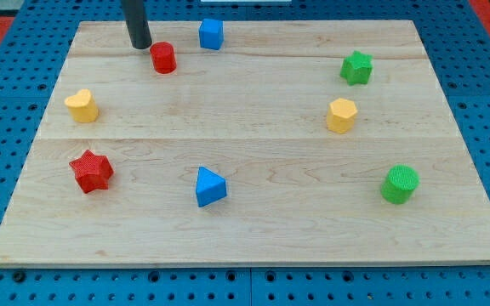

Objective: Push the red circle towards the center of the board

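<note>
Camera view: one look down at a pale wooden desk (253,212) on a blue pegboard, with small coloured blocks spread over it.
Tip: the dark rod's lower end, the tip (140,46), rests near the view's top left of the desk.
Gripper: there is none on this arm; only the rod shows, so nothing can be said of open or closed.
Red circle: the red circle (163,58) stands just to the view's right of the tip and slightly lower, very close; whether they touch cannot be told.
Key relation: the tip sits on the circle's upper-left side, and the desk's centre lies to the circle's lower right, so tip, circle and centre fall roughly in one line.
Judgement: a push down and to the view's right looks suitable; the circle is well short of the centre.
Round shape: it may slip off the tip sideways if pushed off-centre.
Nearby: a blue cube (211,34) near the circle's upper right, off the likely path.
Others: yellow block (82,105), red star (90,171), blue block (210,187).
</note>
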